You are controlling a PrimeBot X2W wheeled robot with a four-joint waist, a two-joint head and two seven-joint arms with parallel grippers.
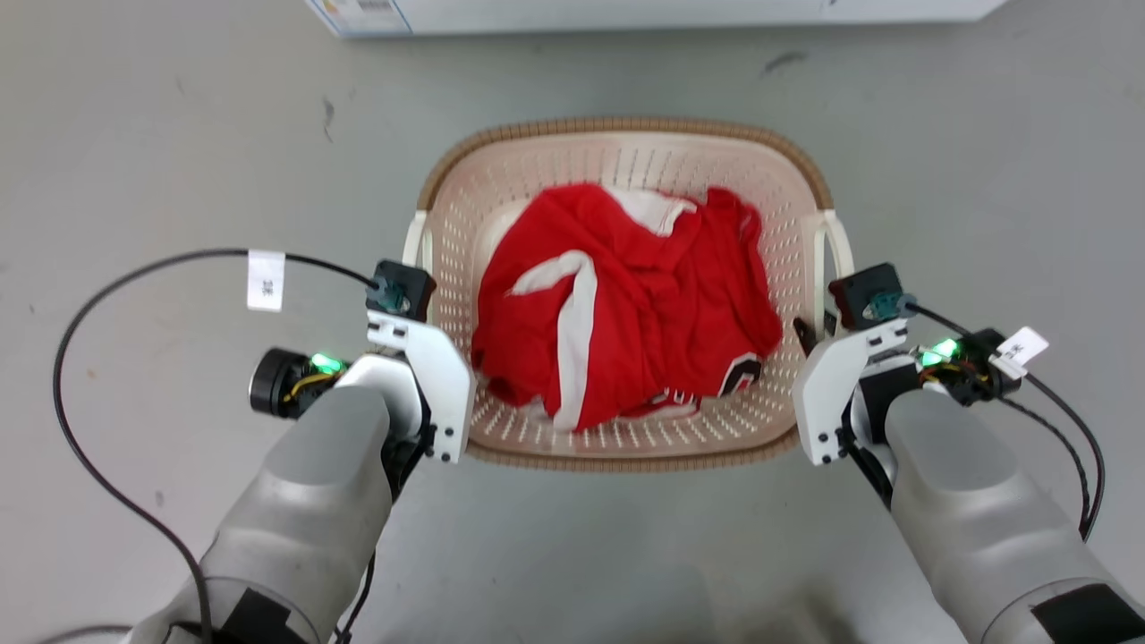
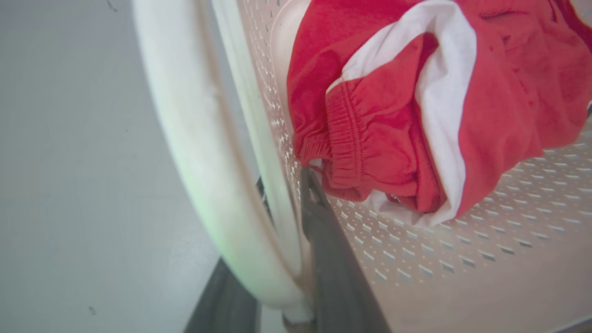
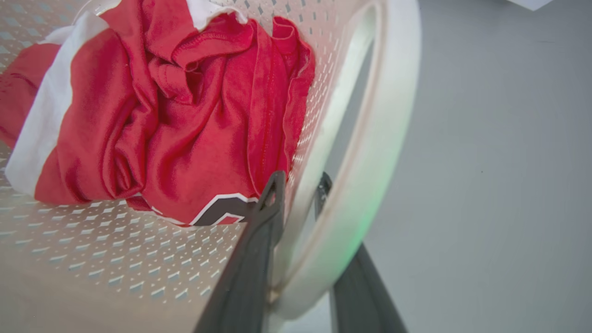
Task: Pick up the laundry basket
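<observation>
The left fingers point(image 2: 323, 240) are pinching the side wall of the laundry basket point(image 1: 626, 150), one inside it, one outside under the white handle point(image 2: 194, 138). The right fingers point(image 3: 259, 240) are gripping the opposite wall likewise. The basket is being lifted between both pairs, with red clothes point(image 1: 644, 295) lying just beyond the inner fingers.

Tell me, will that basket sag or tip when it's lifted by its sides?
Probably stiff: the basket is moulded plastic with a thick rim. Likely light, since it holds only a few red clothes. They lie fairly central, so tipping seems unlikely if both sides rise together; the thin perforated walls may flex slightly.
</observation>
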